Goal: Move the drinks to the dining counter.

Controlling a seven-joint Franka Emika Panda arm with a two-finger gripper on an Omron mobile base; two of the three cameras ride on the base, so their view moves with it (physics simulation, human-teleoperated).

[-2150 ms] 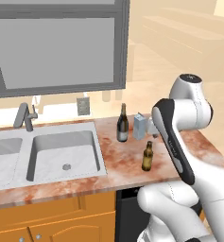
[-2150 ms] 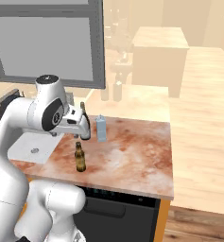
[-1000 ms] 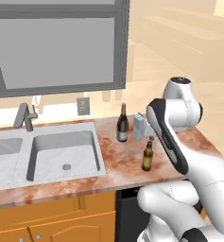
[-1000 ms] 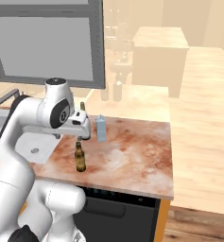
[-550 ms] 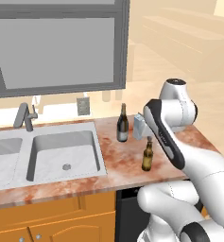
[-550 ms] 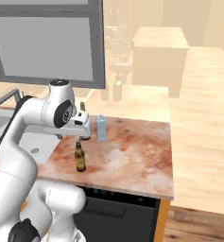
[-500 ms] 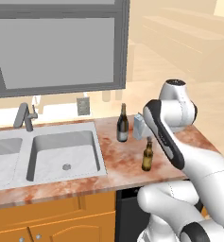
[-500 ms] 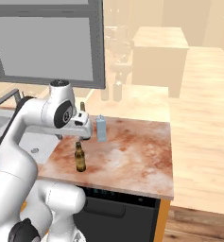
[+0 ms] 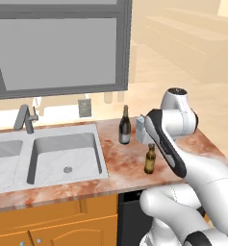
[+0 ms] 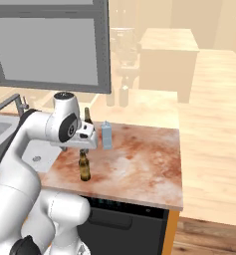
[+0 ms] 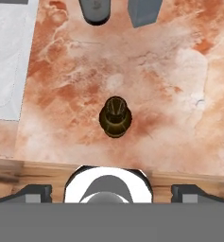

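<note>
Beer bottle (image 9: 150, 159): stood upright on the marble tabletop (image 9: 183, 146), near the front edge, apart from the other drinks; seen from straight above in the hand view (image 11: 115, 116).
Wine bottle (image 9: 125, 127): upright, further back, close to the right edge of the sink (image 9: 62, 156).
Carton (image 10: 106, 135): upright just right of the wine bottle, partly hidden by the arm in the left base view (image 9: 141, 129).
Gripper (image 10: 83, 148): hung higher than the beer bottle, off its neck toward the front edge, pointed down, apart from the cap; fingers (image 11: 30, 193) spread wide at both lower corners of the hand view, nothing between them.
Faucet (image 9: 24, 118): behind the sink, left of the drinks.
Window (image 9: 62, 45): grey-framed, on the wall above the sink.
Cabinet fronts (image 9: 53, 221): orange, under the tabletop.
</note>
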